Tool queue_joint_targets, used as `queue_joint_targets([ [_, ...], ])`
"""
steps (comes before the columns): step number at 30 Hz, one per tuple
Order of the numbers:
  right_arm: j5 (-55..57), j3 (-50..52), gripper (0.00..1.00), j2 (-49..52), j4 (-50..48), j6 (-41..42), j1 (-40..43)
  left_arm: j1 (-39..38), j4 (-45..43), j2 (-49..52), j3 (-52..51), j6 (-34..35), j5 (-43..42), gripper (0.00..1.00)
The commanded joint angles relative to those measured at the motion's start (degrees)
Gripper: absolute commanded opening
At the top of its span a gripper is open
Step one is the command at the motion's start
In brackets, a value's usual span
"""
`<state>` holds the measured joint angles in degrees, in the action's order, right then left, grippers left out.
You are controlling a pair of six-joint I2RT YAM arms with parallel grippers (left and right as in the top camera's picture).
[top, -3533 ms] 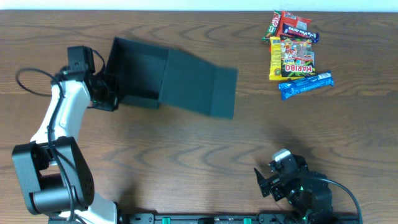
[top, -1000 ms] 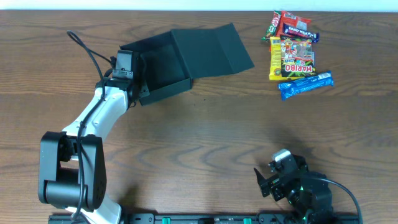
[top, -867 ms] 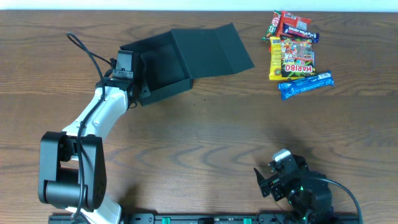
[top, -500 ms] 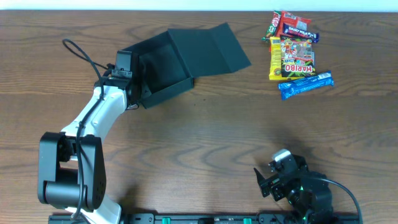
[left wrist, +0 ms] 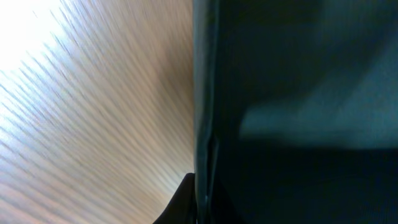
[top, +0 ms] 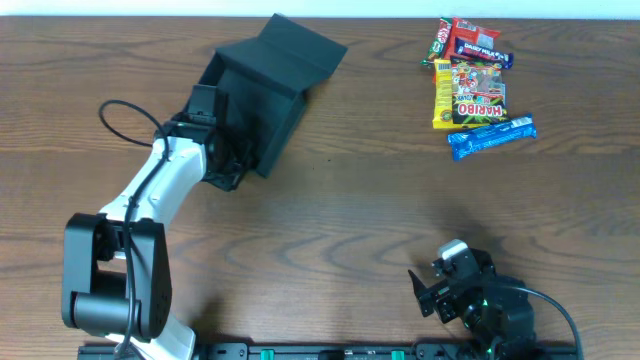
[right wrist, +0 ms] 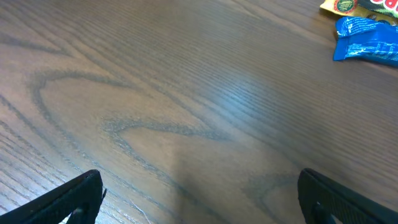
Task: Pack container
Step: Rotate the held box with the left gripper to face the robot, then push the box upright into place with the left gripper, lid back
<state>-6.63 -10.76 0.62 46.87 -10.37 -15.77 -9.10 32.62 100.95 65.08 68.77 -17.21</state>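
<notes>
Overhead view: one container [top: 262,95] is in the upper middle-left of the frame, on the brown wooden desk [top: 350,220].
Container look: matte black with a slight green tone, square and shallow, made of cardboard; it is tilted, and its hinged flap lid points to the upper right of the frame.
Container count: one.
Left gripper [top: 228,160]: closed on the lower left wall of the container; the white arm reaches to it from the lower left of the frame.
Left wrist view: blurred; the dark wall of the container [left wrist: 298,112] fills the right half of the frame, the pale desk is at the left.
Right gripper [right wrist: 199,199]: wide open and holding nothing, low over the bare desk; in the overhead view it is at the lower right of the frame.
Snack packets [top: 475,85]: a group in the upper right corner, well apart from the container; about six, the exact number I cannot tell because they overlap.
Blue packet [top: 491,137]: one, the lowest of the group; it shows also in the upper right of the right wrist view.
Arms: two.
</notes>
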Motion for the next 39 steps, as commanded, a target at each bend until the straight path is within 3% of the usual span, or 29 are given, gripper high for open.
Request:
queue_joint_targets([
  [1, -0.24, 0.26, 0.99, -0.31, 0.13, 0.66, 0.46, -3.21, 0.20, 0.52, -0.24, 7.61, -5.66, 0.06],
  [5, -0.24, 0.26, 0.99, -0.31, 0.13, 0.66, 0.46, -8.09, 0.15, 0.52, -0.24, 18.88, -8.37, 0.06],
  [11, -0.24, 0.26, 0.99, -0.31, 0.13, 0.66, 0.46, -13.27, 0.09, 0.52, -0.24, 28.24, -11.30, 0.06],
  [22, -0.24, 0.26, 0.99, -0.31, 0.13, 0.66, 0.48, -18.34, -7.72, 0.55, -0.24, 35.19, -16.33, 0.08],
  [23, -0.24, 0.26, 0.99, -0.31, 0.13, 0.66, 0.48, -18.64, -8.41, 0.52, -0.24, 35.17, -16.39, 0.17],
  [24, -0.24, 0.26, 0.99, -0.31, 0.13, 0.66, 0.48, -18.95, -9.07, 0.52, -0.24, 35.12, -16.81, 0.36],
  [26, -0.24, 0.26, 0.99, -0.31, 0.11, 0.66, 0.46, -19.37, -9.57, 0.52, -0.24, 33.42, -16.90, 0.88],
  [27, -0.24, 0.26, 0.99, -0.31, 0.13, 0.66, 0.48, -19.39, -9.57, 0.52, -0.24, 31.82, -16.92, 0.95],
  [31, -0.24, 0.26, 0.99, -0.31, 0.13, 0.66, 0.48, -19.32, -9.46, 0.31, -0.24, 20.02, -17.77, 0.95],
  [39, -0.24, 0.26, 0.99, -0.31, 0.11, 0.66, 0.48, -19.32, -6.21, -6.62, -0.20, 3.91, -16.15, 0.95],
])
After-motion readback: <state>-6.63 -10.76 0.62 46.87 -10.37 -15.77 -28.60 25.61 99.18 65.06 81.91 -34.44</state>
